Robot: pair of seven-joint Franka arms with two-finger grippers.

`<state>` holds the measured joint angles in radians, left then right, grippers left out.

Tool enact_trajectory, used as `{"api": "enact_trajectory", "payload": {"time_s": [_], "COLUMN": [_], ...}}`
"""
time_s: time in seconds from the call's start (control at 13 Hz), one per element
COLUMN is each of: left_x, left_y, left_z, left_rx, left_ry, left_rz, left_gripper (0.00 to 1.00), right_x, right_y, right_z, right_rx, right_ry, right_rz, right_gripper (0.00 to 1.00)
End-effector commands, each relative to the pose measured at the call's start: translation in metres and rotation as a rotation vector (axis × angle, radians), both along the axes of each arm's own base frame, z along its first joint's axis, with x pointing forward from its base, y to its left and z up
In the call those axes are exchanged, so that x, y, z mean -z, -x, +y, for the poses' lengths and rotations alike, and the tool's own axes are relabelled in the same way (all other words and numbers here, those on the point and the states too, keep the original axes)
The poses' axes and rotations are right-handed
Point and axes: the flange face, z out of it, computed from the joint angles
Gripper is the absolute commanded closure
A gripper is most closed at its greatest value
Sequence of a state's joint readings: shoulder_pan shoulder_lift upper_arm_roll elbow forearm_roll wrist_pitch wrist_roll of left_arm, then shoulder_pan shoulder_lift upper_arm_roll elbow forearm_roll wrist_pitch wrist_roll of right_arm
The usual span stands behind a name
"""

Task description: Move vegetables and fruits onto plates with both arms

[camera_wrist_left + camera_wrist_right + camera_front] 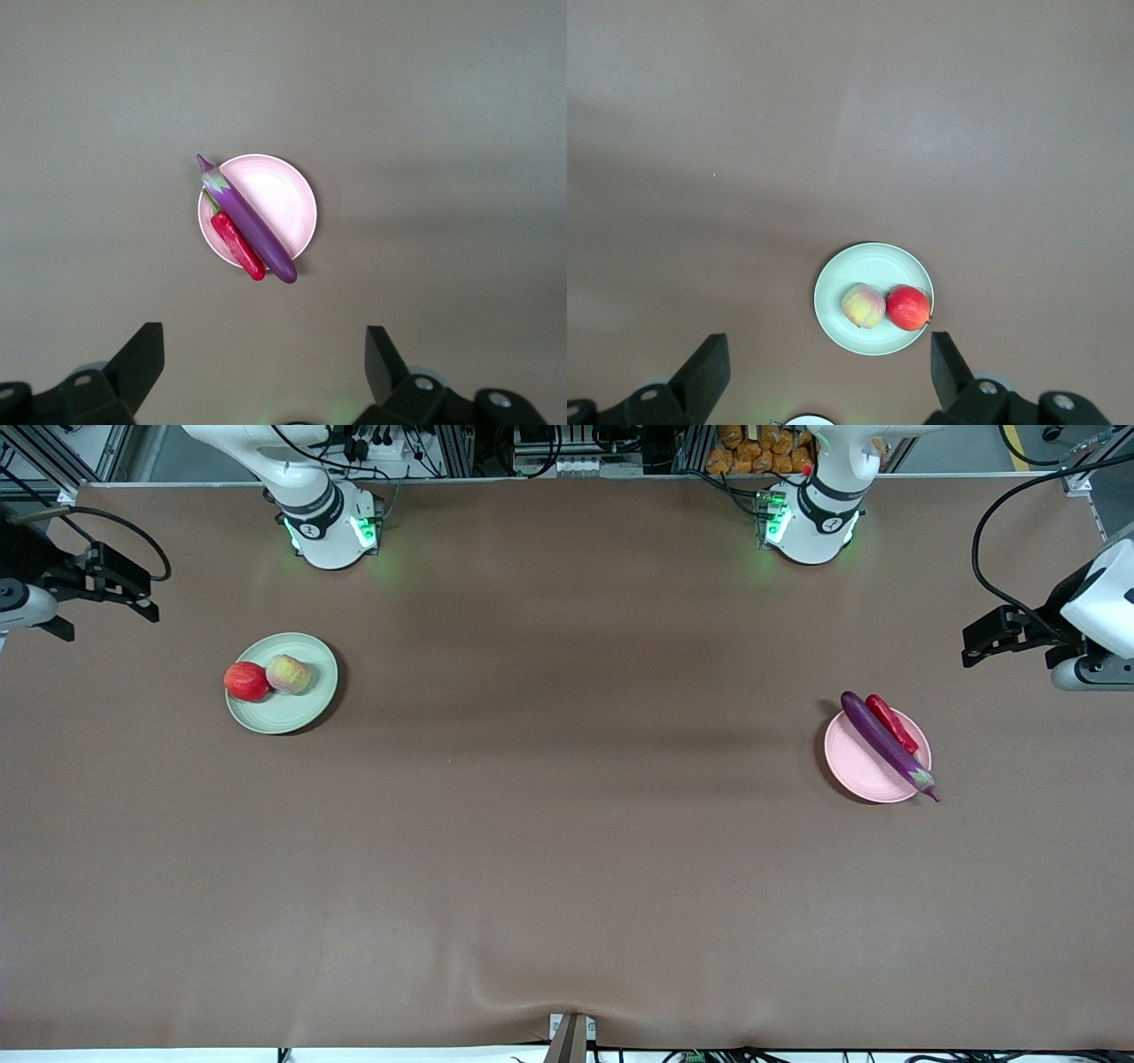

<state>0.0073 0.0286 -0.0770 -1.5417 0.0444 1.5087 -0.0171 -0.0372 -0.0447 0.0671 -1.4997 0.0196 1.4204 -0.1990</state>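
The pale green plate point(301, 710) lies toward the right arm's end of the table and holds the red-orange fruit point(246, 681) and the yellow-green fruit point(289, 674), side by side. The pale pink plate point(855, 766) lies toward the left arm's end and holds the purple eggplant point(886, 744) and the red chili point(893, 724); the eggplant's ends overhang the rim. My right gripper point(108, 622) is open and empty, raised near its end of the table. My left gripper point(1010, 657) is open and empty, raised near its end. The right wrist view shows its gripper point(829, 345), the plate point(868, 261) and both fruits. The left wrist view shows its gripper point(263, 341), the plate point(279, 199), the eggplant point(252, 226) and the chili point(237, 246).
A brown cloth point(567, 824) covers the whole table. A small metal fitting point(571, 1036) sits at the table edge nearest the front camera. The arm bases point(332, 531) point(811, 527) glow green at the edge farthest from it.
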Motion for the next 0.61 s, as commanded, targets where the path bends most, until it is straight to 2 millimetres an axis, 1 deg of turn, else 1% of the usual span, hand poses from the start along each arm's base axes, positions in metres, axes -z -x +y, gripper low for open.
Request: {"api": "enact_trajectory", "payload": {"time_s": [0.0,0.23,0.46,0.54], "left_x": [-0.0012,0.0023,0.0014,0.0014], "left_y": [0.0029,0.0029,0.0032,0.0032], "left_z": [-0.005,-0.001,-0.001,-0.001], "left_rx": [0.027,0.023,0.026,0.026], "left_ry": [0.019,0.02,0.021,0.021], "left_rz": [0.0,0.008,0.005,0.005], "left_gripper": [0.0,0.0,0.0,0.0], "right_x": [-0.0039,-0.0039,-0.0018,0.0012], "right_y": [-0.0017,-0.0017,-0.0019,-0.003], "right_z": [-0.0052,-0.0056,-0.0073,-0.0139], "right_rx": [0.019,0.019,0.027,0.044], "right_ry": [-0.006,-0.003,0.011,0.012], "right_rz": [0.003,0.002,0.007,0.013], "right_gripper": [0.0,0.0,0.0,0.0]}}
